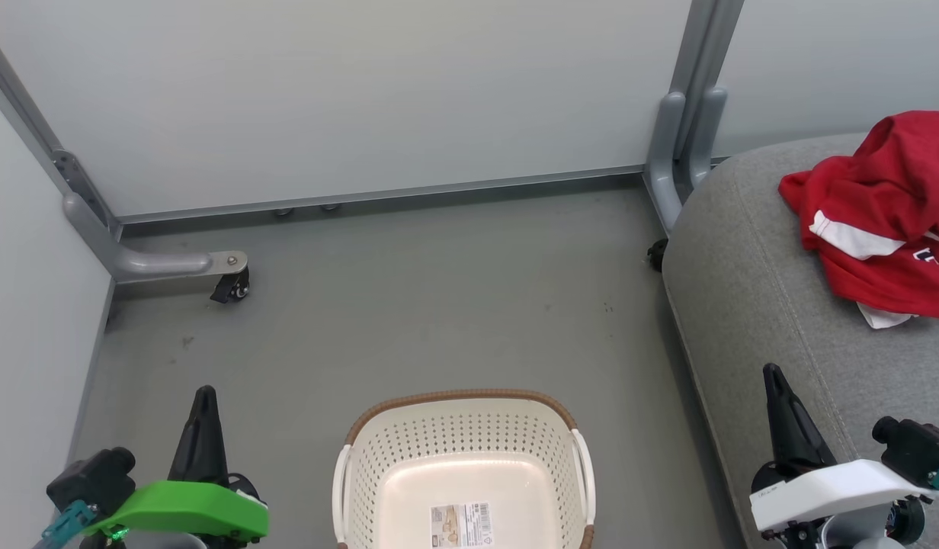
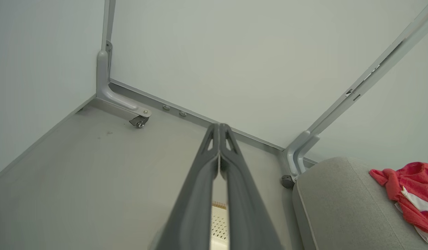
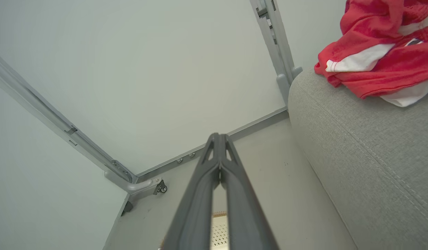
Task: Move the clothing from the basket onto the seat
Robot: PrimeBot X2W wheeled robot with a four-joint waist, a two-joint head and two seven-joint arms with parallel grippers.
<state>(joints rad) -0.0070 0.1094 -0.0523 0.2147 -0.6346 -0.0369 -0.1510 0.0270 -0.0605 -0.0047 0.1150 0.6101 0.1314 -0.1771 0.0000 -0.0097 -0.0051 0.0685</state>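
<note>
Clothing point(image 1: 889, 229) on seat point(image 1: 744, 305) (perhaps two garments)

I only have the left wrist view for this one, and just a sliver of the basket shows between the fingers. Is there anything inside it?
Observer: No. The head view shows the basket holds no clothing, just a label stuck on its bottom.
Operator: And the other arm, is it carrying something?
Observer: No. The right pincer is shut on nothing, its fingers pressed together, near the edge of the seat.
</note>
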